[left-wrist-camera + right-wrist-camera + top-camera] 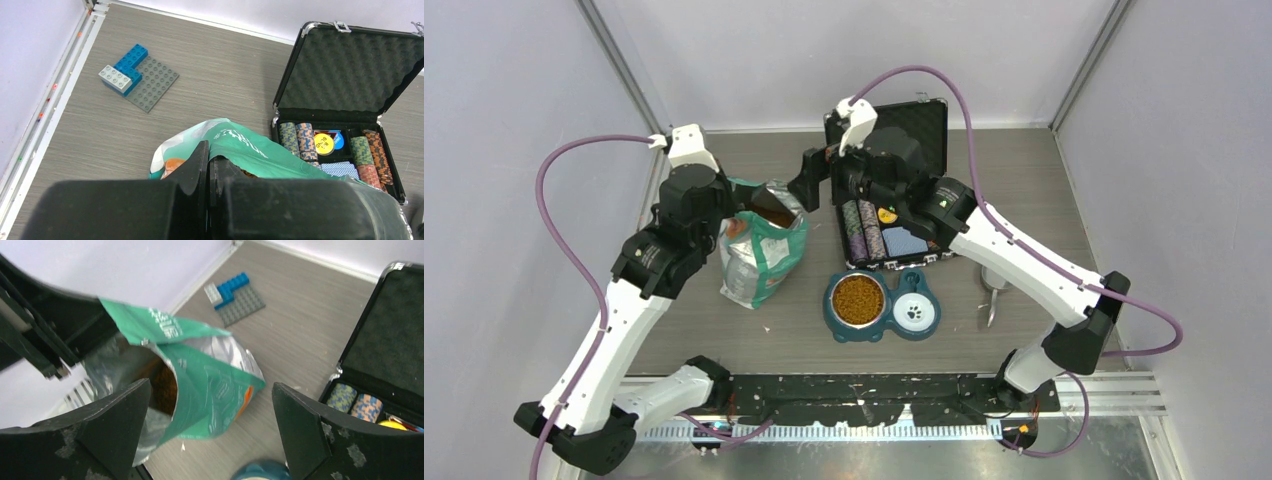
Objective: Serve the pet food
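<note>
The teal-and-white bag [762,255] stands upright with its top open. Brown pet food [775,216] shows in its mouth, and more pet food [858,298] fills the left half of the teal double bowl [886,332]. The bowl's white right half [914,312] holds none. My left gripper [727,206] is shut on the bag's rim; the left wrist view shows the fingers [200,165] pinching the teal fold [250,145]. My right gripper [811,184] is open and empty, just right of the bag's mouth. In the right wrist view its fingers [117,427] straddle the bag [210,375] and the pet food inside [162,382].
An open black case of striped poker chips [894,215] stands behind the bowl, also in the left wrist view [345,100]. A metal scoop [993,290] lies right of the bowl. A grey plate with blue bricks [140,77] lies at the far left near the wall.
</note>
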Tool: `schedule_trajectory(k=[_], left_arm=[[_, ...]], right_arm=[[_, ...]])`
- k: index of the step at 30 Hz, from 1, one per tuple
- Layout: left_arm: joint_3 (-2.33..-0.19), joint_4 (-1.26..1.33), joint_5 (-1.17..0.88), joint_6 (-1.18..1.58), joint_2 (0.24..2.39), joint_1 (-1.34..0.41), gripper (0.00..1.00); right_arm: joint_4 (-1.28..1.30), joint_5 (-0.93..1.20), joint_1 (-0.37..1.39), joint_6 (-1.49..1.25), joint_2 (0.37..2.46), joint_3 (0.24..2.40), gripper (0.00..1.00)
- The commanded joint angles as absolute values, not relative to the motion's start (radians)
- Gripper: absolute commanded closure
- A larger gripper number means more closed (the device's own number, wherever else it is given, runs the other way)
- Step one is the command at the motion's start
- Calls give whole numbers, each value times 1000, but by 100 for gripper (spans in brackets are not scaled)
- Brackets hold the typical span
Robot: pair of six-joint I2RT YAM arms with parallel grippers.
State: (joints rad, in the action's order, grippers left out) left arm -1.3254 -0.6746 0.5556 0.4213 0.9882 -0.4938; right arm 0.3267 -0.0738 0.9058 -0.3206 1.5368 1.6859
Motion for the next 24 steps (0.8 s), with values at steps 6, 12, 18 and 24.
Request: schedule_trajectory(k=[6, 12, 18, 24], left_arm=[[-1380, -659, 551, 429, 997, -471, 100], [-1360, -647, 525, 434, 988, -471, 100], [-1352, -625, 371, 456, 970, -471, 100], [-1334, -577, 170, 544, 949, -473, 100]], right_arm=[[478, -113, 954, -237, 1592, 1769, 20], [512, -115, 954, -245, 1683, 1861, 59], [484, -103, 954, -193, 1742, 1968, 95], [508, -1, 954, -152, 1838, 2192, 95]])
